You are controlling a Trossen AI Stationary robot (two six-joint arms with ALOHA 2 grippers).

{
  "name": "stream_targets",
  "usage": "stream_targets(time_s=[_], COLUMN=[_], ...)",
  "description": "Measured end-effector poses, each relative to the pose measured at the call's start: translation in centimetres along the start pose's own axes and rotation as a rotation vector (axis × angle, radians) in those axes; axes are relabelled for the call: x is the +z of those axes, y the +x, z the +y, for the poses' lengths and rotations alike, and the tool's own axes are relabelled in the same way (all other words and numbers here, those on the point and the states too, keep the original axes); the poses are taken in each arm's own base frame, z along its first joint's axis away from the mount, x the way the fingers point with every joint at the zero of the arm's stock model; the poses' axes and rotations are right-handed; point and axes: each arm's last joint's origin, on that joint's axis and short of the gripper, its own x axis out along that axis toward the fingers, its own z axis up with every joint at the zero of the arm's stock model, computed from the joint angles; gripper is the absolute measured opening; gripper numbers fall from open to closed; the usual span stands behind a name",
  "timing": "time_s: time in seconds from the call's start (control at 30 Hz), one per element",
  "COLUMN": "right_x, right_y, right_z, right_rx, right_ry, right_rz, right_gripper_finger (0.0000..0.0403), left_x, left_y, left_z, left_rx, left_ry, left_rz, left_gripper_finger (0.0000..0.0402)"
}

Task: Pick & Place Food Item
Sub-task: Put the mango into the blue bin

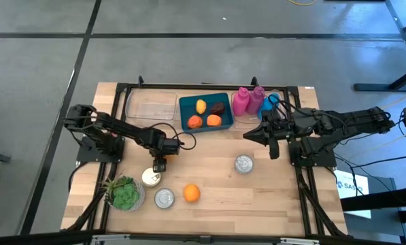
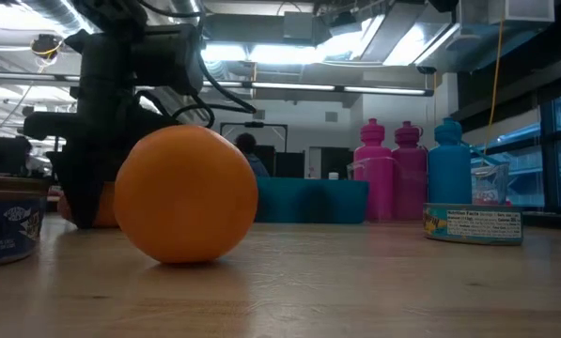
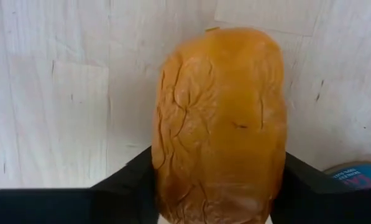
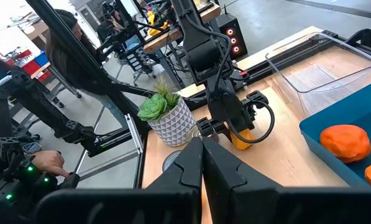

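Note:
A wrinkled yellow-orange food item sits between the fingers of my left gripper, which points down over the near-left part of the table, just beyond a tin can. The right wrist view shows the same item under that gripper. In the low view it is half hidden behind a round orange. My right gripper hangs shut over the table's middle right, touching nothing. The blue bin at the far edge holds several food pieces. My left gripper holds the yellow-orange food item pinched between its two fingers, which press its two long sides near one end. The fingers come from above, pointing down. Its free end points along the table. Whether it touches the wood, I cannot tell.
A clear tray stands left of the bin, and two pink bottles and a blue bottle stand to its right. Tin cans, the orange and a potted plant stand on the near half.

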Motion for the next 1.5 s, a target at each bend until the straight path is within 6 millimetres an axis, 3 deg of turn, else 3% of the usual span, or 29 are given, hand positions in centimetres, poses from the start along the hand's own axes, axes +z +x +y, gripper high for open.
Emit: stream_targets(time_s=[0.1,0.6,0.8,0.97,1.17,1.33,1.5], right_x=[0.0,0.0,0.0,0.0,0.0,-0.1,-0.1], right_y=[0.0,0.0,0.0,0.0,0.0,0.0,0.0], right_z=[0.0,0.0,0.0,0.0,0.0,0.2,0.2], right_rx=[0.0,0.0,-0.001,-0.001,0.002,0.011,0.011], right_ry=[0.0,0.0,-0.001,-0.001,0.0,-0.003,-0.003], right_rz=[0.0,0.0,0.001,0.001,0.002,0.004,0.004], right_gripper_finger=[0.0009,0.0009,0.0009,0.0009,0.0009,0.0009,0.0009], left_x=[0.0,0.9,3.1,4.6,4.8,4.1,4.4], left_y=[0.0,-0.8,-3.5,-6.9,-10.8,-13.9,-16.3], left_z=[0.0,-0.2,-0.8,-1.1,-0.9,0.5,3.3], left_rx=[0.0,-0.005,-0.025,0.003,0.103,0.138,0.057], left_ry=[0.0,-0.031,0.011,0.059,0.073,0.06,0.037], left_rz=[-0.001,-0.013,-0.122,-0.23,-0.332,-0.481,-0.652], left_gripper_finger=[0.0166,0.0165,0.0165,0.0165,0.0165,0.0165,0.0165])
